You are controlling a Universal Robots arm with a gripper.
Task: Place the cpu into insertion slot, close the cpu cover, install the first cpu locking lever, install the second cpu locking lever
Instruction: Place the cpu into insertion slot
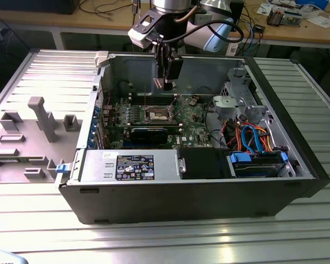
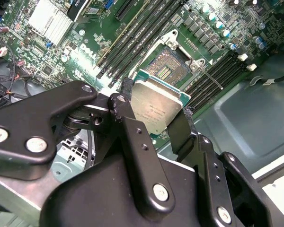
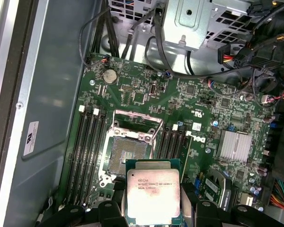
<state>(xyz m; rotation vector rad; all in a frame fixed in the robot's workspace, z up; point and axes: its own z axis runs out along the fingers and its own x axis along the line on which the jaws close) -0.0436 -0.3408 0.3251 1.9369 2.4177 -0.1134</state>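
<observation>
Right now your pincer (image 2: 156,106) is clenched on the cpu (image 2: 157,108), one black finger on each of two opposite edges, metal top facing the second wrist camera. The chip hangs in the air above the motherboard (image 1: 193,118), clear of the insertion slot (image 3: 124,157) and not seated in it.

The open computer case (image 1: 181,192) lies on its side on the ribbed metal counter (image 1: 165,242). Inside it you have the motherboard on the floor, a power supply (image 1: 132,166) along the near wall, and a drive bay (image 1: 256,164) with blue and orange cables at the exterior view's right. The slot's dark centre is bare, with the cpu cover (image 3: 137,113) swung up off it. Memory slots (image 3: 87,146) run along both sides of the slot.

In the first wrist view the chip overlaps one edge of the slot, and its own far edge is cut off by the picture's border. In the exterior view the chip is too small to make out between the fingers.
</observation>
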